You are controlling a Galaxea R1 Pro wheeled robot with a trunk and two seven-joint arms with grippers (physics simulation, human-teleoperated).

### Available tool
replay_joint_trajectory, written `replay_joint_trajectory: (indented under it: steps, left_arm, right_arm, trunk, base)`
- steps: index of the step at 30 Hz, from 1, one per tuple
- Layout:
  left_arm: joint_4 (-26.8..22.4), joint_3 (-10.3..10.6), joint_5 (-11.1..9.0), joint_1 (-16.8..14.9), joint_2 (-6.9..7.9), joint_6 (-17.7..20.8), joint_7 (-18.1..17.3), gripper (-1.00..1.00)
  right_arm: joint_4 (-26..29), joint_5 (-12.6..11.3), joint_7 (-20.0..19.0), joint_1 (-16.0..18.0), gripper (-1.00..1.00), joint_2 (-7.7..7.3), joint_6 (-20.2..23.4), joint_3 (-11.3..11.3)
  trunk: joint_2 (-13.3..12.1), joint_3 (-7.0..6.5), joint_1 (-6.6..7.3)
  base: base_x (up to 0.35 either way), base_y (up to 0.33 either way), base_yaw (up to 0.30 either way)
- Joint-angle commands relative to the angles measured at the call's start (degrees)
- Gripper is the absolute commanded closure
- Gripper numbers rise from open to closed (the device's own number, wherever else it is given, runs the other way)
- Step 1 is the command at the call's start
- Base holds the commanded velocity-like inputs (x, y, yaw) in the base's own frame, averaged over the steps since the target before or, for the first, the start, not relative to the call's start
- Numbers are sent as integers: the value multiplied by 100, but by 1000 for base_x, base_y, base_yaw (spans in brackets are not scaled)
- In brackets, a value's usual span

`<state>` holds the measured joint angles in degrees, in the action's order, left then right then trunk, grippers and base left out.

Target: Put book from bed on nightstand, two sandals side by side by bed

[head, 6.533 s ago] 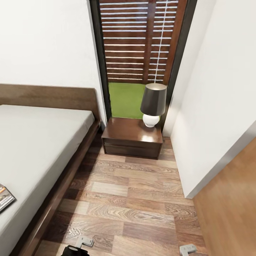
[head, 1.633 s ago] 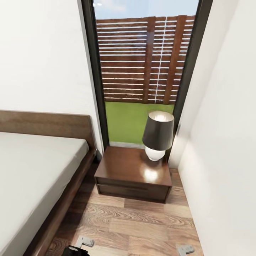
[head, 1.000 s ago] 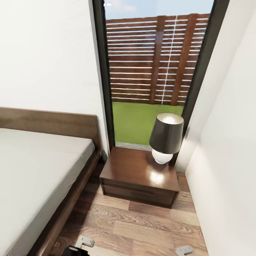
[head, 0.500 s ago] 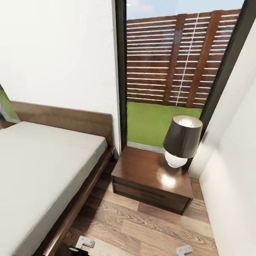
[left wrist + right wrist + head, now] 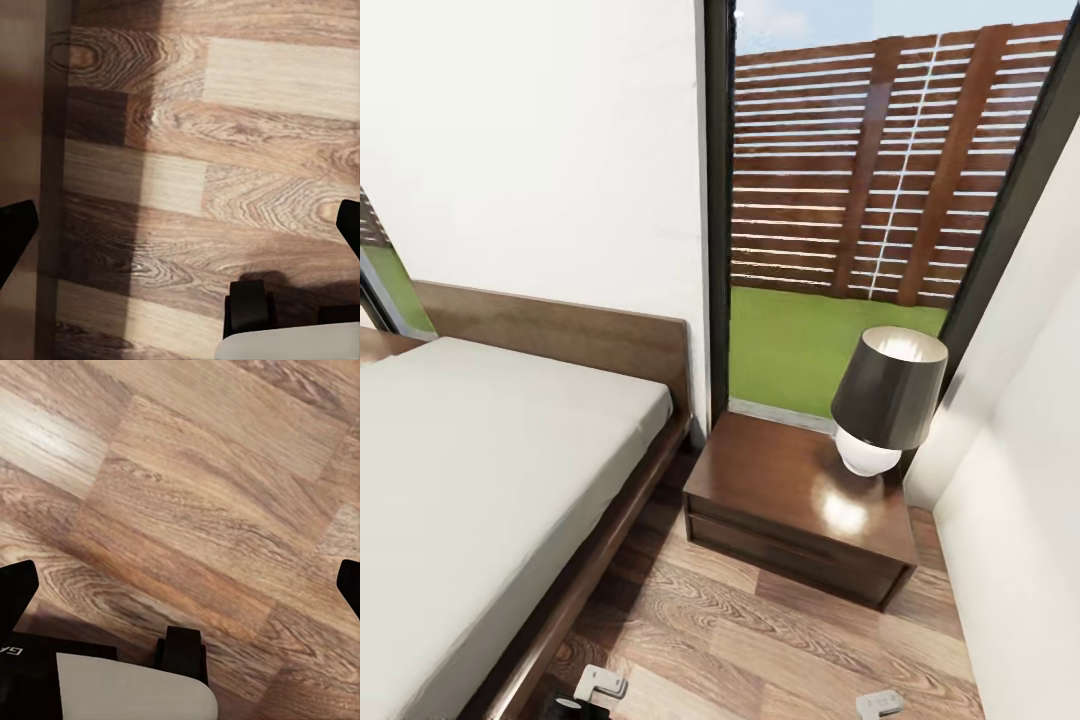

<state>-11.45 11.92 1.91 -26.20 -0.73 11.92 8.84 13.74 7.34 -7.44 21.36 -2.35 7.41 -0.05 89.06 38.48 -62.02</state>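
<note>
While your two arms hang low over the wood-plank floor (image 5: 760, 640), each wrist camera looks straight down at it. Your left gripper (image 5: 180, 225) has its black fingertips (image 5: 15, 232) spread to both edges of the picture, wide apart with nothing between them; your right gripper (image 5: 180, 589) stands the same way, its fingertips (image 5: 16, 589) far apart over bare planks, holding nothing. The left wrist view also catches a dark brown strip along one side of the floor, too blurred to name, and both wrist views show a black caster under a pale part of your base.

From your head camera, the large low bed with the plain light-grey mattress (image 5: 470, 480) and dark brown wooden frame lies to your left, its flat headboard against the white wall. Further on, just beside the bed, sits the low square dark-brown nightstand (image 5: 780, 500) with one drawer, glossy on top. A dark-shaded lamp with a round white base (image 5: 885, 400) stands on its far right corner. Behind it rises the tall dark-framed window (image 5: 860, 200), showing green lawn and a brown slat fence.
</note>
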Motion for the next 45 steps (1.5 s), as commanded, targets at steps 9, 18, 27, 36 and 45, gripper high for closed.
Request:
replay_joint_trajectory:
  steps: [9, 18, 27, 36, 45]
  left_arm:
    - [-10, 29, 20, 1, -4, 38, 21, -100]
    - [-11, 29, 20, 1, -5, 38, 21, -100]
    - [-13, 29, 26, 1, -9, 33, 21, -100]
    - [-14, 29, 27, 1, -21, 34, 21, -100]
    - [-12, 29, 26, 1, -30, 30, 21, -100]
  right_arm:
    - [15, 54, -26, 0, -100, -10, 33, -10]
    - [15, 55, -28, 0, -100, -11, 33, -11]
    - [15, 43, -19, 0, -100, 0, 33, -8]
    - [15, 41, -13, 0, -100, 1, 33, -4]
    - [15, 40, -12, 0, -100, -2, 32, -4]
  trunk:
    - [2, 5, 0]
    - [2, 5, 0]
    - [2, 5, 0]
    - [2, 5, 0]
    - [2, 5, 0]
  base:
    - [0, 0, 13]
    - [4, 0, 4]
    - [86, -11, 44]
    - [131, -62, 194]
    - [142, -80, 242]
